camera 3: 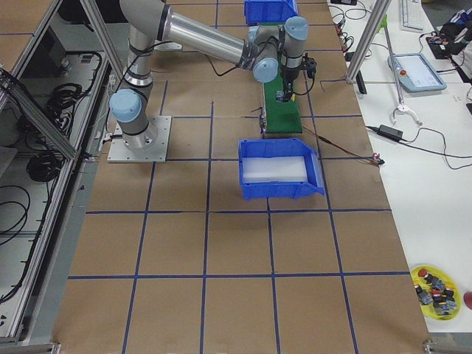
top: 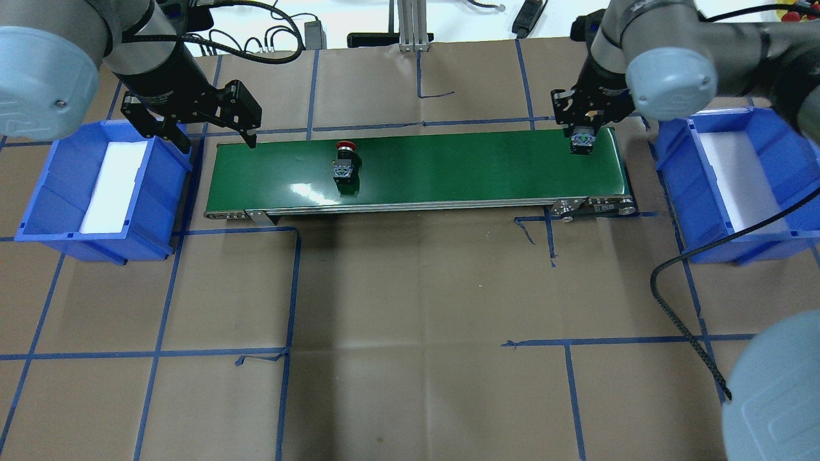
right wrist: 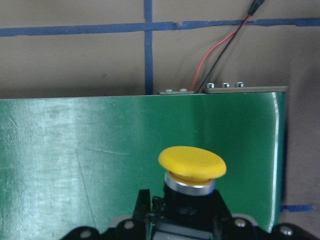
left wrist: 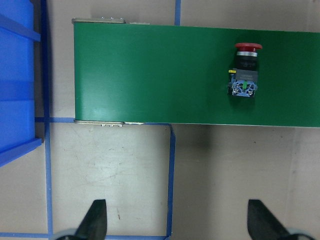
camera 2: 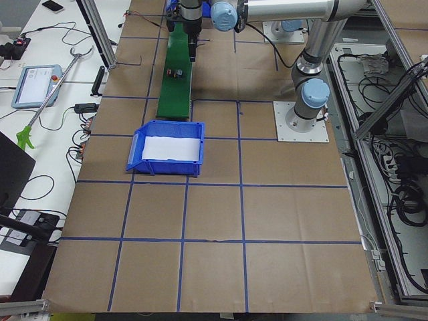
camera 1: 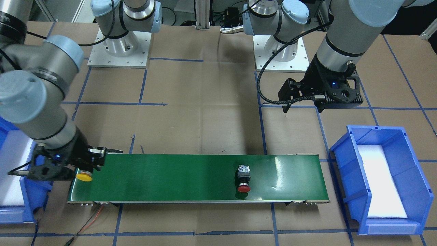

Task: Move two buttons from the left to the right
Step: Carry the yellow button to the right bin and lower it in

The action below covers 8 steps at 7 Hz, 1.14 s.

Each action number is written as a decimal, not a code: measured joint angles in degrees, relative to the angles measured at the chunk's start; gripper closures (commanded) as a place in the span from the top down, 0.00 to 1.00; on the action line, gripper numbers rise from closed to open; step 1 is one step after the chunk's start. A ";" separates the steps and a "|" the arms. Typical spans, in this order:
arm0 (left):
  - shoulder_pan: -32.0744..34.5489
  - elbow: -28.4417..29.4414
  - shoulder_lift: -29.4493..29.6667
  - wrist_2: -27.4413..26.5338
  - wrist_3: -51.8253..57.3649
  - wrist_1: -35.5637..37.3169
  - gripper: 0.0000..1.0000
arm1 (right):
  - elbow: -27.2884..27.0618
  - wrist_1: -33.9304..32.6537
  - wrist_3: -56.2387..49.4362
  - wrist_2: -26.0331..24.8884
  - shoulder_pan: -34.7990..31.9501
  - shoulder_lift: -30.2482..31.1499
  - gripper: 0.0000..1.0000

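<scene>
The right gripper (camera 1: 91,163) clamped the yellow button (camera 1: 84,176) at the belt (camera 1: 170,174) end; a shallow grip could drop it. The left gripper (top: 214,128) hung wide, empty.

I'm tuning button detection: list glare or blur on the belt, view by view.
Overhead exterior: white glare patch on the belt beside the red button. Exterior front-facing: bright streaks near one belt end. Left wrist-mounted: even light, button crisp. Right wrist-mounted: yellow button sharp, pale sheen across belt.
</scene>
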State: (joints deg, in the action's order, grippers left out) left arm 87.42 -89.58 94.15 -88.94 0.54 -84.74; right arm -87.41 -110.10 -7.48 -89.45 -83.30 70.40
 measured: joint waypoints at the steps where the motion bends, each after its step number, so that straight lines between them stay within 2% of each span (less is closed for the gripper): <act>1: -0.06 -0.09 -0.09 0.00 0.04 0.03 1.00 | 2.86 3.55 -7.77 -0.13 4.34 0.74 0.06; 3: -0.12 -0.34 -0.27 0.00 0.07 0.23 1.00 | 5.71 6.52 -22.71 -0.15 13.51 1.01 0.05; 5: -0.12 -0.39 -0.35 0.00 0.07 0.35 1.00 | 5.07 6.80 -32.39 -0.15 20.70 0.25 0.04; 7: -0.06 -0.42 -0.35 0.00 0.07 0.36 1.00 | 0.58 4.79 -35.88 0.26 24.81 -0.40 0.04; 8: -0.06 -0.42 -0.34 0.00 0.05 0.36 1.00 | -2.70 1.53 -37.00 0.52 25.95 -0.37 0.04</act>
State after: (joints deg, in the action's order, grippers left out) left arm 87.36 -90.00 93.81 -88.95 0.60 -84.38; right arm -90.10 -108.57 -44.48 -88.93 -57.35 70.03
